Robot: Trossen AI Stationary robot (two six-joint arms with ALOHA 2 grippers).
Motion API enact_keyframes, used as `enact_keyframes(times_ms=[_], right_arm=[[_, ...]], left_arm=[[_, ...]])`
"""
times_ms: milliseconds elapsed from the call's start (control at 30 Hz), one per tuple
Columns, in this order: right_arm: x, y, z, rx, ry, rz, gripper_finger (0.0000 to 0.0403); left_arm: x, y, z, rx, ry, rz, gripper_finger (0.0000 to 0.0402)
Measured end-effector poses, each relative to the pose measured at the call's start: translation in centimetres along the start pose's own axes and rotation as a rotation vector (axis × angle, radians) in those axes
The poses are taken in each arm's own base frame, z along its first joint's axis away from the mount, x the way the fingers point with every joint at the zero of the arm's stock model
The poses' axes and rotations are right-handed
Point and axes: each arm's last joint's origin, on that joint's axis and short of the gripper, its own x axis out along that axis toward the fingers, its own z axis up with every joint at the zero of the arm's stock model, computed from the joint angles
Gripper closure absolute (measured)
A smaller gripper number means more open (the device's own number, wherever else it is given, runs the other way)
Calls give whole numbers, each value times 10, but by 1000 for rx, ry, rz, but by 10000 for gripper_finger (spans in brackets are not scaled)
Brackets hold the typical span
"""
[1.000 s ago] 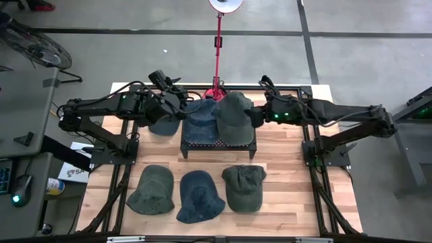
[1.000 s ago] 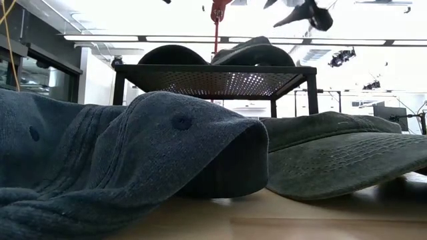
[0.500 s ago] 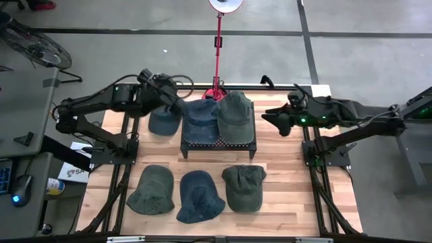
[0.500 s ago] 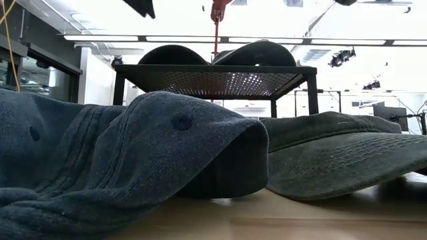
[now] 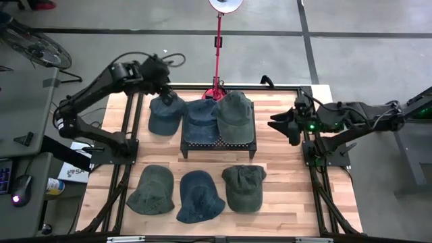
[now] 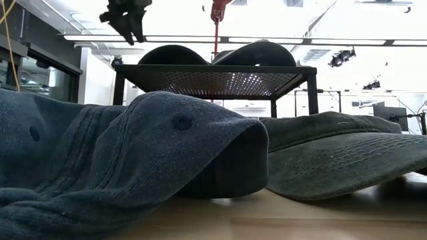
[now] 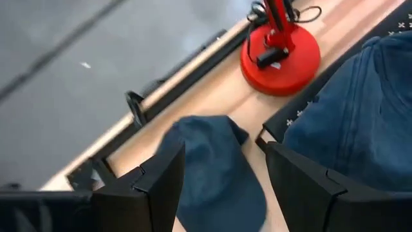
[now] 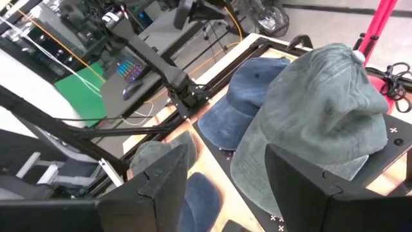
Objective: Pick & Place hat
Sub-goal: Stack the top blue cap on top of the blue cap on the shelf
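Wooden table [image 5: 283, 172] below: my left gripper [image 7: 219, 187], jaws parted and empty, frames the blue baseball cap; I'd pinch its crown.

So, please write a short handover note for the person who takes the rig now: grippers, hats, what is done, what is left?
Left gripper: open, empty, above the blue cap on the table beside the black perforated rack.
Right gripper: open, empty, right of the rack.
On the rack: blue denim cap, grey-green cap.
Front row: green bucket hat, blue bucket hat, green cap.
Done: two caps on the rack. Left: probably the remaining hats.
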Motion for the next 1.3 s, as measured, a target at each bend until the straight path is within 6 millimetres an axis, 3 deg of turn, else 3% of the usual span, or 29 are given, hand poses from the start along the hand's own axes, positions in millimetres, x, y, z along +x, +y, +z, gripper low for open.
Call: enact_keyframes(times_ms=[333,533,900,1300], right_arm=[[-2,1,-1,8,-63,-52,203],[0,2,-2,3,-67,-63,203],[0,0,0,9,-124,-117,203],[0,0,0,14,-134,-127,203]], left_arm=[[20,71,4,-219,74,-161,190],[61,94,-11,-323,158,-326,190],[148,107,-43,-498,352,-176,190],[207,103,-58,-470,479,-90,190]])
